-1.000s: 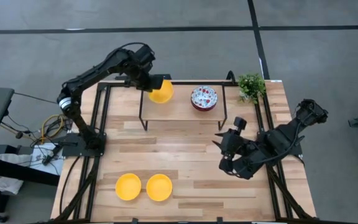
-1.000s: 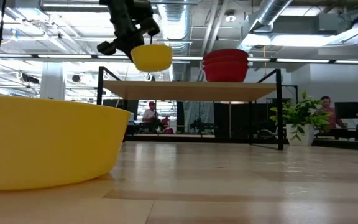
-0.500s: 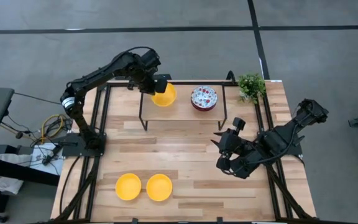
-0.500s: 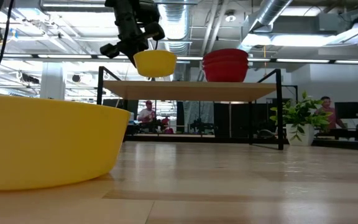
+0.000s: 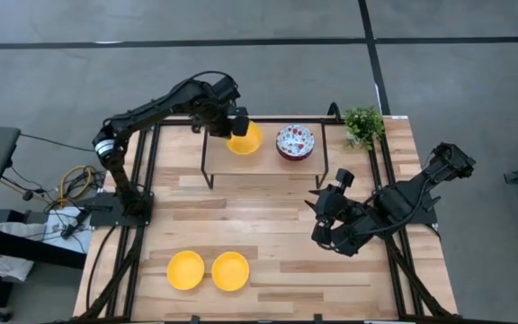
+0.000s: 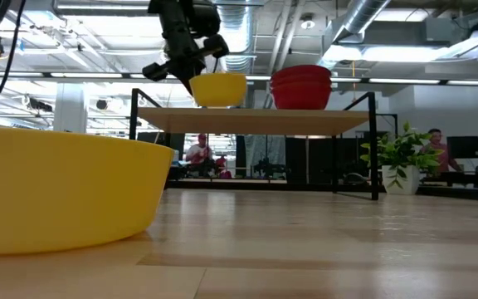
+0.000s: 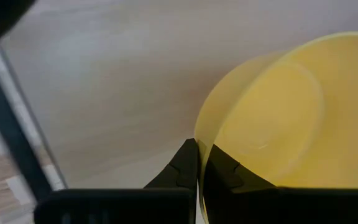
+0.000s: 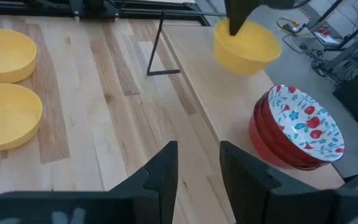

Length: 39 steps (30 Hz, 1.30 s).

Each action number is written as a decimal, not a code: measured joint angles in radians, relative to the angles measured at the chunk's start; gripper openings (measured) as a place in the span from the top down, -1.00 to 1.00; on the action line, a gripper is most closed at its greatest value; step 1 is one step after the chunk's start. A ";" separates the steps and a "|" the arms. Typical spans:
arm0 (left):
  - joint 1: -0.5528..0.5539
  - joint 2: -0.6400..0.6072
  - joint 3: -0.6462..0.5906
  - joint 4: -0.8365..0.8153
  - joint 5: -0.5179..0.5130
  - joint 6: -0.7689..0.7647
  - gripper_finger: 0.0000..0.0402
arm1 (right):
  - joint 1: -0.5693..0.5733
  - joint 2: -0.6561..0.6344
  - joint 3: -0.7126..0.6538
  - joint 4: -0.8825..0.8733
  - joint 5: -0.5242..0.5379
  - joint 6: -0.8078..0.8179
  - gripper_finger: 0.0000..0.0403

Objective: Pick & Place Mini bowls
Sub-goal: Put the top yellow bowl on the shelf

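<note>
The left hand (image 5: pixel 235 126) is pinching the rim of a plain bright yellow plastic mini bowl (image 5: pixel 245 139) above the raised wooden shelf (image 5: pixel 263 160) in the upper middle of the high view. In the low view the bowl's base is sitting level with the shelf top, though whether it is touching is unclear. The left wrist view is showing both dark fingers closed on the rim's thin edge.

The main risk, as I judge it, is the bowl tipping or skidding as the fingers let go, since the grip is on one side only and the bowl may not be fully settled. It is also sitting just beside the stack of red mini bowls, the top one white inside with red-and-blue floral pattern (image 5: pixel 295 141), so drifting right could knock that stack.

The left arm is reaching in a long arc from its base at the left edge of the frame, with the wrist bent down over the shelf's left half.

The right hand (image 5: pixel 324 220) is hovering over the wooden tabletop (image 5: pixel 277 243) at centre right, its fingers parted and grasping nothing. Two more yellow mini bowls (image 5: pixel 208 270) are lying side by side at the lower left of the tabletop.
</note>
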<state>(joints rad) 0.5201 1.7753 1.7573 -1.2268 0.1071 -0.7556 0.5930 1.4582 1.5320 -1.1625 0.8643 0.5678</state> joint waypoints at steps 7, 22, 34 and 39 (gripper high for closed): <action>-0.018 0.036 0.000 0.009 0.007 0.011 0.98 | 0.000 0.000 0.000 0.000 -0.002 0.000 0.46; -0.021 0.038 0.000 -0.001 -0.006 -0.009 0.98 | 0.002 0.000 0.000 0.000 -0.011 0.000 0.46; -0.021 0.038 0.000 -0.007 -0.028 0.010 0.91 | 0.002 0.000 0.001 0.000 -0.029 0.001 0.46; -0.021 0.038 0.000 -0.007 -0.028 0.010 0.83 | 0.002 0.000 0.001 -0.003 -0.029 0.001 0.46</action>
<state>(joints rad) 0.4992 1.8137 1.7569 -1.2335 0.0788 -0.7452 0.5949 1.4582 1.5333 -1.1652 0.8349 0.5686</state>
